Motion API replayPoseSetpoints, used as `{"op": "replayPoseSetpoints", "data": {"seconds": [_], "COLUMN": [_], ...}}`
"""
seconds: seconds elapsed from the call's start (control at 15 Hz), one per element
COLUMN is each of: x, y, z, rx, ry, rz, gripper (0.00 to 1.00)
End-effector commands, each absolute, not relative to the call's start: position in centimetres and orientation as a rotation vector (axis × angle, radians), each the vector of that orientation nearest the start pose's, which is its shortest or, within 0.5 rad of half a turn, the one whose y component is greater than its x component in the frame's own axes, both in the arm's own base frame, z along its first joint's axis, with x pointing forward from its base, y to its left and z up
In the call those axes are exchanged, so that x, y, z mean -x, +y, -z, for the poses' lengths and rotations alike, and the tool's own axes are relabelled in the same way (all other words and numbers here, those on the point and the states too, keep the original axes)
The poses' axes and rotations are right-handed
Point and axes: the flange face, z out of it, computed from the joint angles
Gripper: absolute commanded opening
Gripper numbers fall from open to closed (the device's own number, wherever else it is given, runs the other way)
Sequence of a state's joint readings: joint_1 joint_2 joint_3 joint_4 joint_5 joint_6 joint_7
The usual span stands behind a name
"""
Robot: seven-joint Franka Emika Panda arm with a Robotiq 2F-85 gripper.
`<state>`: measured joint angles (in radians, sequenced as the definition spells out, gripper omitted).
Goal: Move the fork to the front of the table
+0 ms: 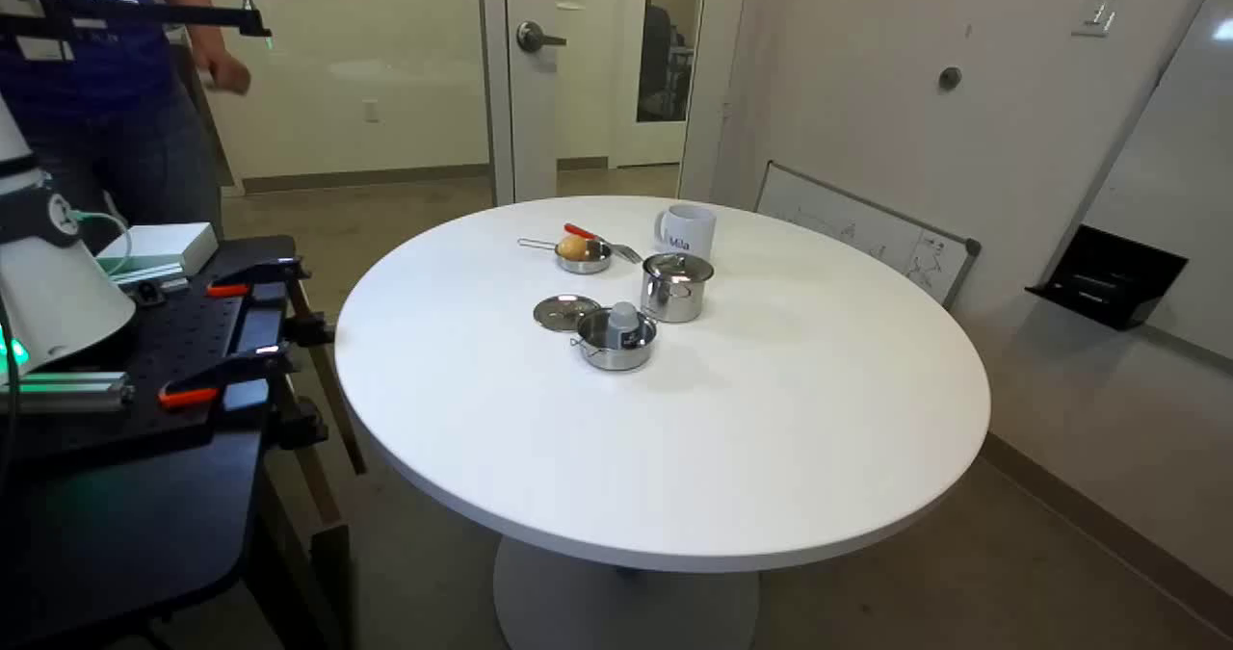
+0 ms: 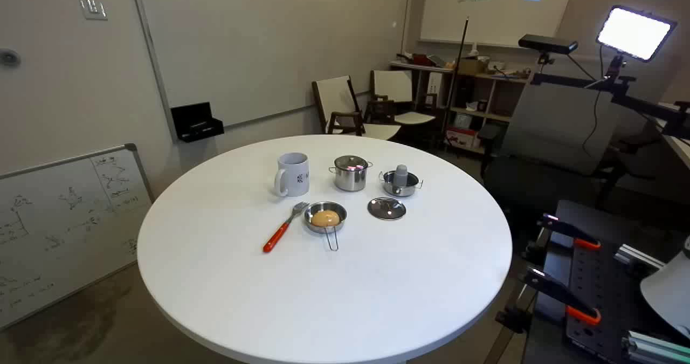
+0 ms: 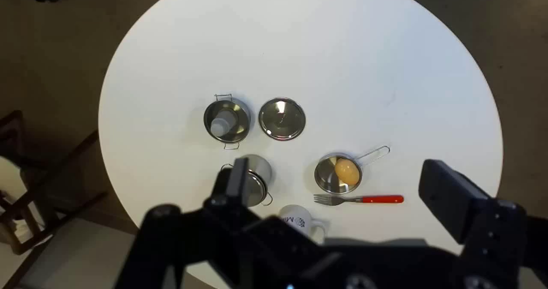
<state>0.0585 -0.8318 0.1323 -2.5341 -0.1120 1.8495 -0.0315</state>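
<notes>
In an exterior view, the round white tabletop [image 1: 771, 429] is shown across the middle of the frame. Toward its upper edge, above and left of the frame's centre, the red-handled fork [image 1: 584, 234] is seen just behind a small wire-handled metal pan [image 1: 586, 266], in which an egg [image 1: 572, 247] is contained.

In an exterior view, a white mug [image 2: 295, 175] is shown upright, left of centre. Below it the fork is seen slanted, its handle pointed to the lower left and its tines just beside the pan. To the right of the mug, a lidded metal pot [image 2: 350, 180], a metal lid [image 2: 386, 208] and an open pot [image 2: 401, 190] with a grey object [image 2: 400, 176] standing in it are shown.

In the wrist view, the end effector [image 3: 337, 186] is shown with its fingers wide apart. Between them in the frame, below and right of centre, the fork is seen lying level on the tabletop, its tines pointed left.
</notes>
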Motion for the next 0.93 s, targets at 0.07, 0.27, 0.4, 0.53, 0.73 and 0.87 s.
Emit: {"op": "replayPoseSetpoints", "data": {"seconds": [0.07,0.27,0.4,0.53,0.73,0.87], "x": [-31.22,-31.22,-31.22,-31.22,-31.32,-31.79], "y": [5.87,5.87,5.87,5.87,5.83,5.8], "z": [-54.51,-54.51,-54.51,-54.51,-54.46,-54.33], "rx": [3.312,3.312,3.312,3.312,3.312,3.307], "ry": [-0.348,-0.348,-0.348,-0.348,-0.352,-0.4], "rz": [0.255,0.255,0.255,0.255,0.255,0.244], "gripper": [1.0,1.0,1.0,1.0,1.0,1.0]}}
